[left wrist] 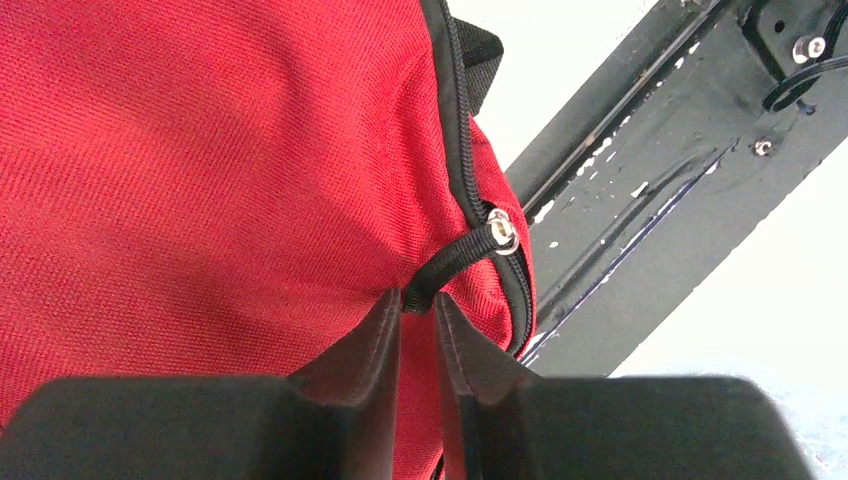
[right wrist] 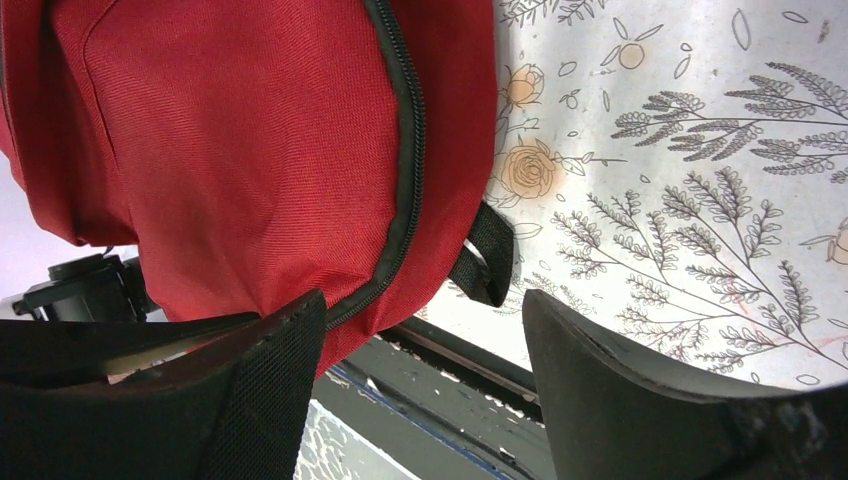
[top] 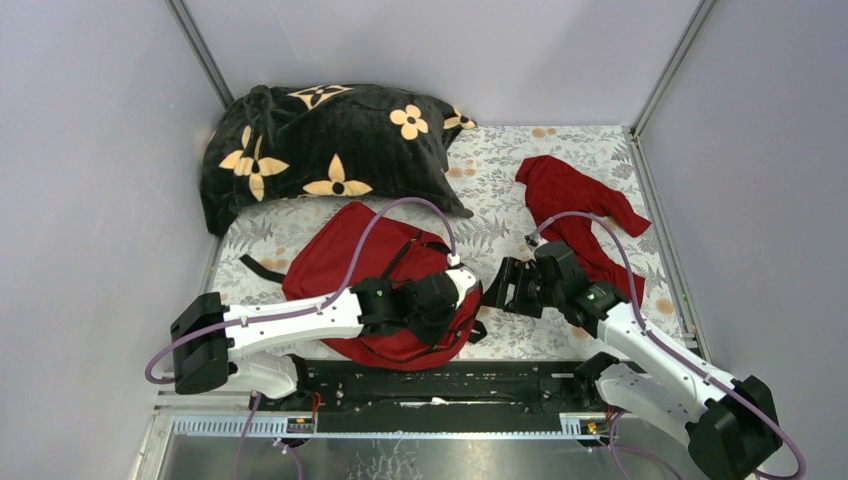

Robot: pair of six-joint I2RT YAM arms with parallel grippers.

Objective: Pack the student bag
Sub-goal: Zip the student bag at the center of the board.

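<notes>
Grey walls are boxing in a floral table cover.
Two metal posts are rising from its far corners, a black rail is running along its near edge, and soft even light is falling across it.

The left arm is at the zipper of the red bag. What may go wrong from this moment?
The left gripper pinches only the end of the zipper pull with its very tips, so the cord may slip out when pulled.
The right gripper is open and holds nothing, so the student bag may slide along instead of unzipping.
The bag's lower edge reaches the black rail at the table's near edge, and a pull could drag it off.
</notes>
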